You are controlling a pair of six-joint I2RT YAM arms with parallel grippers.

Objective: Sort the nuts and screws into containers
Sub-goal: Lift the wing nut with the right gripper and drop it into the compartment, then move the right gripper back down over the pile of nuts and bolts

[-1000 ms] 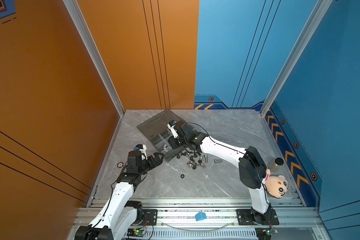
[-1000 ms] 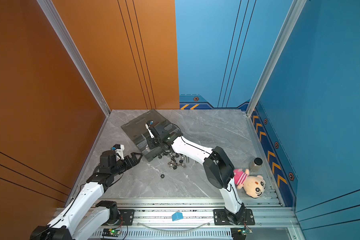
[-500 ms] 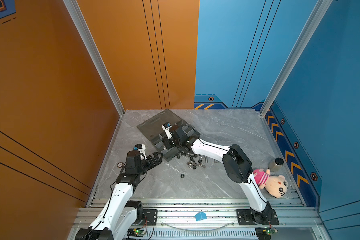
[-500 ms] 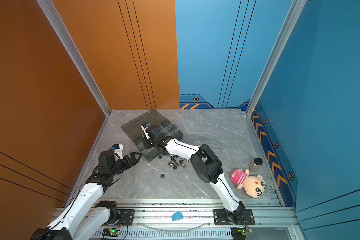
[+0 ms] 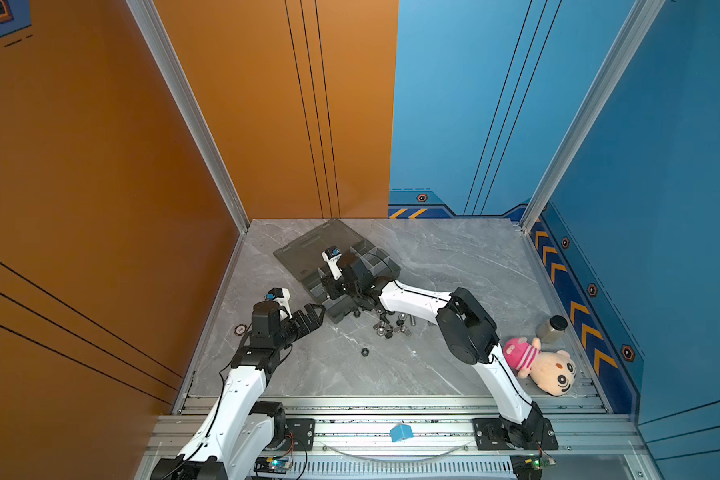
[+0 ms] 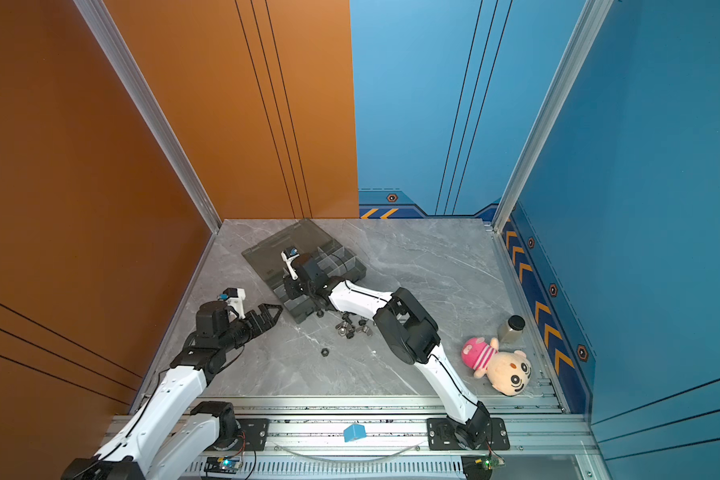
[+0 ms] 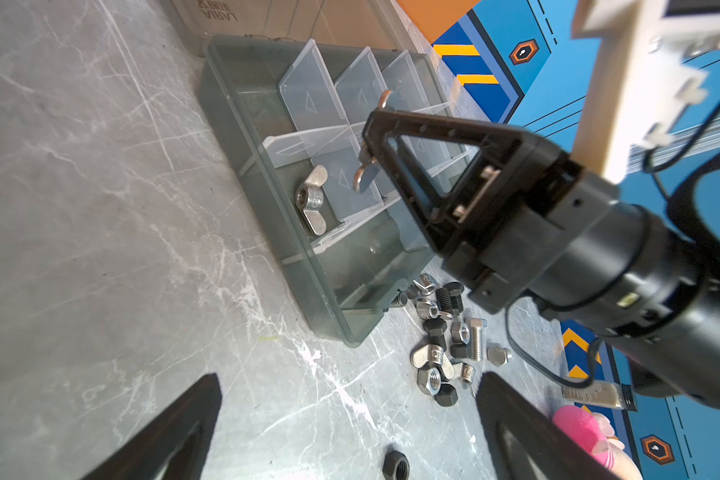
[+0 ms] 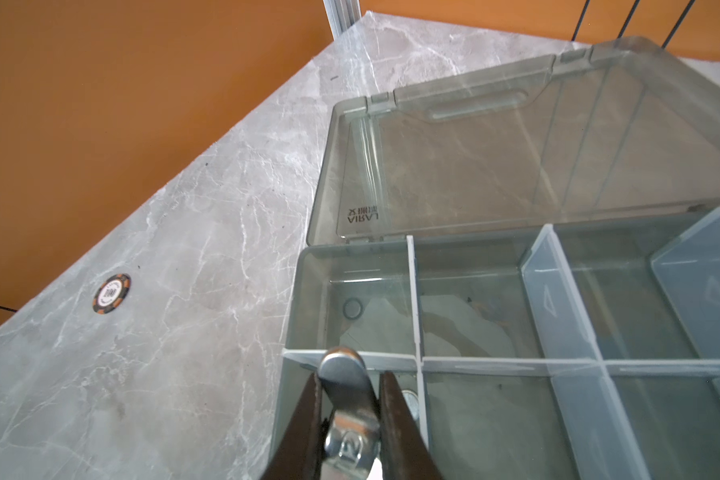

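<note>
The smoky-grey organizer box [image 5: 375,258] [image 6: 341,259] lies open at the back left, lid flat behind it. My right gripper [image 8: 350,399] [image 5: 333,291] hangs over a near-corner container [image 8: 366,324], shut on a silver wing nut [image 8: 344,374] [image 7: 364,174]. Another wing nut [image 7: 312,199] lies in a container. A pile of screws and nuts [image 5: 391,325] [image 6: 354,326] [image 7: 445,345] sits on the table beside the box's wall [image 7: 292,257]. One black nut [image 5: 365,352] [image 7: 395,465] lies apart. My left gripper [image 5: 314,311] [image 7: 350,378] is open and empty, left of the pile.
A plush doll [image 5: 545,368] and a black-capped bottle [image 5: 551,326] sit at the right edge. A poker chip [image 5: 240,329] [image 8: 111,293] lies by the orange wall. A blue block [image 5: 400,432] rests on the front rail.
My right arm swung left, carrying the wing nut from the box's middle to its near left corner. The left arm has not moved.
</note>
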